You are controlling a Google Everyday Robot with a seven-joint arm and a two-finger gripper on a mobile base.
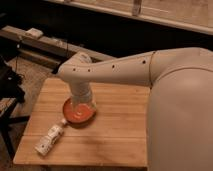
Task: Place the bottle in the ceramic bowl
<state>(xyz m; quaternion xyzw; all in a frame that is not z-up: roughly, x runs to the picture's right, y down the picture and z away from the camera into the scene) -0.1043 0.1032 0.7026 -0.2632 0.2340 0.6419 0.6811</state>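
The whitish bottle (50, 139) lies on its side on the wooden table (115, 135) near the front left, its cap pointing toward the bowl. The orange-red ceramic bowl (75, 115) sits just up and right of it, partly covered by my arm. My gripper (82, 106) hangs over the bowl at the end of the white arm, beside the bottle and apart from it. The fingertips are in view, though blurry.
The white arm (125, 70) and robot body (180, 115) fill the right side. Dark shelving (40, 42) with a small white object stands behind the table. A dark stand (10, 85) is at the table's left edge.
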